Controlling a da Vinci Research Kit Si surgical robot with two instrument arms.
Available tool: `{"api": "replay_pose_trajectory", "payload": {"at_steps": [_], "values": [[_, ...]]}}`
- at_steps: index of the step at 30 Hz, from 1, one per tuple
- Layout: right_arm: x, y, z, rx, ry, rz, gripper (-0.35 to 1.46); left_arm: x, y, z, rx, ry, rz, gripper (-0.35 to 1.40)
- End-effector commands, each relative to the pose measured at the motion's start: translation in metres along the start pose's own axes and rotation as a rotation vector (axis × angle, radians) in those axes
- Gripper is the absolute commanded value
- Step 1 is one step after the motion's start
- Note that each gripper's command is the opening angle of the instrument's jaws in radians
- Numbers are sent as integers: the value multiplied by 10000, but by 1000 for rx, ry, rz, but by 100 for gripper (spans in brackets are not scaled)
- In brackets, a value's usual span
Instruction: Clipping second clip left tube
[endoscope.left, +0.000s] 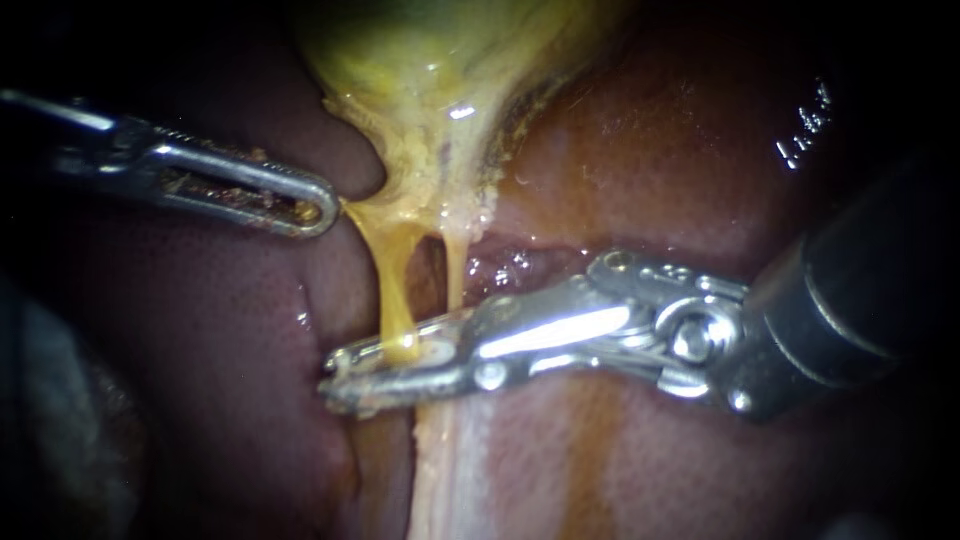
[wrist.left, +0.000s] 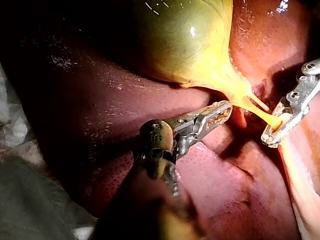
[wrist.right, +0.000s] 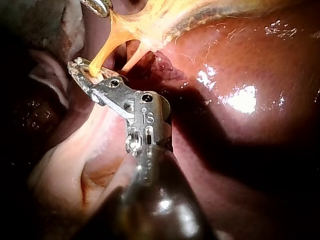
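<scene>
endoscope view, nearest: a pale band of tissue (endoscope.left: 445, 470) is running up from the near edge, with liver (endoscope.left: 680, 150) lying on both sides of it.
right instrument (endoscope.left: 340, 378): is coming in from the right and reaching across to the left. its jaws are standing narrow and gripping the left tube, one on its near side and one on its far side, both appearing to touch it.
left tube (endoscope.left: 393, 290): is hanging taut from the gallbladder's neck down into those jaws, just left of the thinner right tube (endoscope.left: 455, 275). the yellow is bulging where the jaws are meeting it.
handling: i am judging the tube to be soft, light, wet, slippery and easily torn. it is flattening rather than resisting, so a slow, square squeeze across it is looking safer than any pull along it.
where to hold: the taut length between the neck and the near end is offering the cleanest bite, apart from the right tube.
clip: i am not seeing one clearly, either on the tube or in the jaws.
left instrument (endoscope.left: 320, 210): is coming in from the left, farther back. its jaws are pinching the edge of the gallbladder (endoscope.left: 420, 60) at the neck and holding it stretched leftward.
far: the gallbladder's body is swelling away beyond the neck.
</scene>
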Motion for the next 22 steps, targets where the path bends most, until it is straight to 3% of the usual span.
{"api": "replay_pose_trajectory", "payload": {"at_steps": [1, 7, 12, 22], "values": [[0, 0, -1, 0, -1, 4, -31, 0, 0, 0, 0, 0, 0, -35], [-1, 0, -4, 4, 1, 75, -35, 0, -1, 0, 0, 0, 0, -35], [-3, -6, -7, -15, -29, 75, -35, 0, -1, -1, 0, 0, 0, -35], [-6, -3, -8, -11, -34, 74, -35, 0, -2, 0, 0, 0, 0, -35]]}}
